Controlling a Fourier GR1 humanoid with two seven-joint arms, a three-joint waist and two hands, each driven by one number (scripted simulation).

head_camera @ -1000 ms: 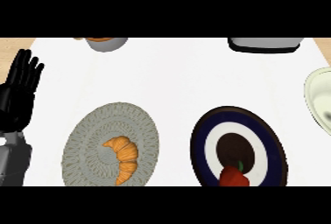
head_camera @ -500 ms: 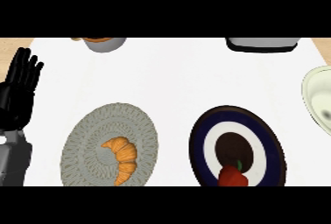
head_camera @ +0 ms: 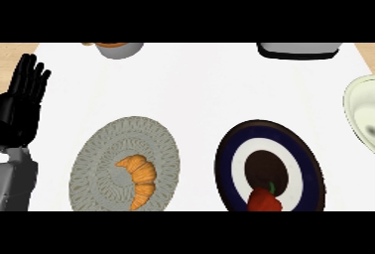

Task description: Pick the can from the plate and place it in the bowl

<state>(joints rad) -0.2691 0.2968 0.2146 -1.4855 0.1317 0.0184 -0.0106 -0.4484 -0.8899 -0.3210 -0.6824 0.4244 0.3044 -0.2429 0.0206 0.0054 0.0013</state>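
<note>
Nothing has shifted in the last second: the left hand [head_camera: 22, 106] still rests at the table's [head_camera: 205, 84] left edge, fingers straight and together, holding nothing. No can visible; a croissant [head_camera: 139, 179] sits on the grey plate [head_camera: 92, 163], something red [head_camera: 265, 201] on the blue-rimmed plate [head_camera: 228, 163]. The pale bowl [head_camera: 360, 116] waits far right. Task under way.

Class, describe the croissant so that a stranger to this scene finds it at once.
Start at the white counter and find the grey patterned plate at lower left. The croissant lies on it: orange and curved, unlike the red pepper on the neighbouring dark blue plate.
</note>
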